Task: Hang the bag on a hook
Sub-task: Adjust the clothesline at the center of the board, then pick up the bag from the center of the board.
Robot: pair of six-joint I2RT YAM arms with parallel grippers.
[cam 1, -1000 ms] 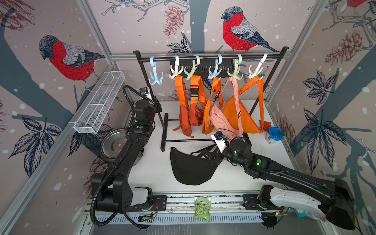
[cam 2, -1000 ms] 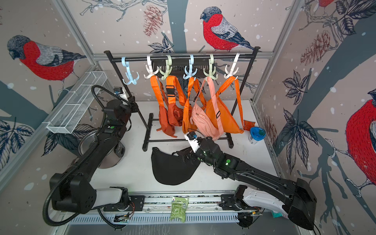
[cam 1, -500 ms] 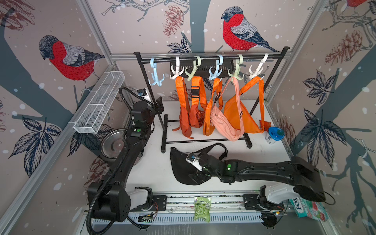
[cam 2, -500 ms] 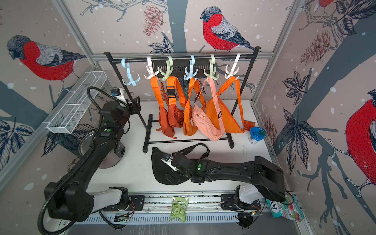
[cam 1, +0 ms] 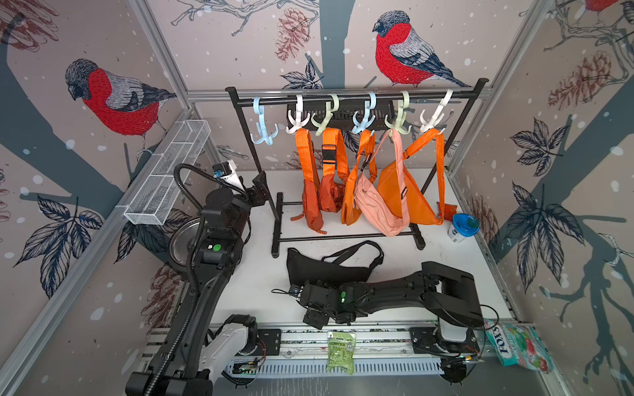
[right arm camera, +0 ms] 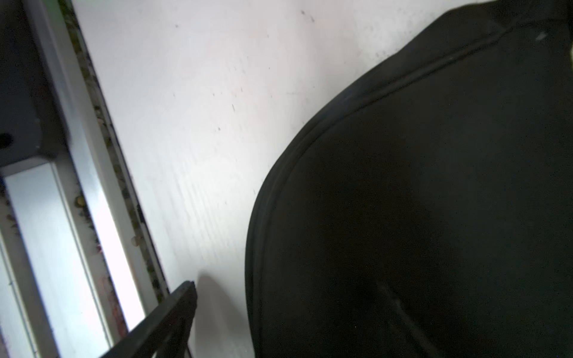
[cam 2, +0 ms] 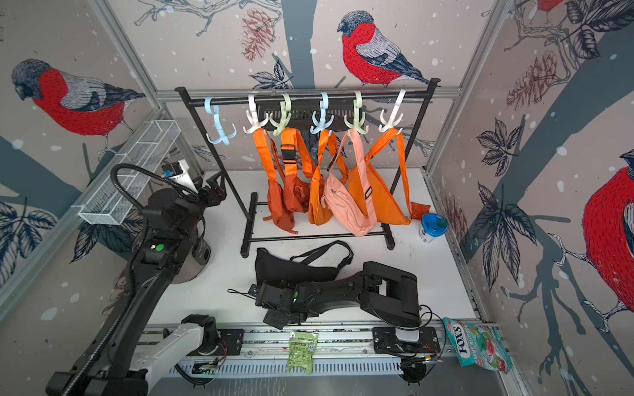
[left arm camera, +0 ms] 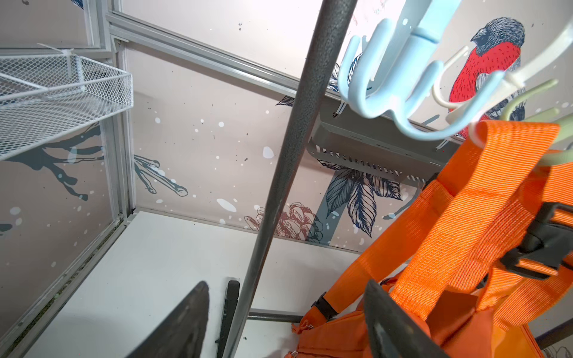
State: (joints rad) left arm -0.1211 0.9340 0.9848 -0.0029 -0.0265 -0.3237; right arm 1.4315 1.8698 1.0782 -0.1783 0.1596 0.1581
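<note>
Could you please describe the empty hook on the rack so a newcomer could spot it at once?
Find the black rack at the back of the table, with six plastic hooks on its top bar. Go to the end beside the white wire basket: the pale blue hook there. Its neighbours all carry orange or pink straps; it alone is bare.

Bag (cam 1: 322,271) lies on surface (cam 1: 264,281) just behind right tool (cam 1: 315,317); rack (cam 1: 277,223) behind bag; left tool (cam 1: 259,187) beside rack's left post.

Both top views are bright, sharp, bowed at the edges. The right wrist view is dim and soft; glare washes the white tabletop (right arm camera: 201,139) beside the black fabric bag (right arm camera: 418,201).
</note>
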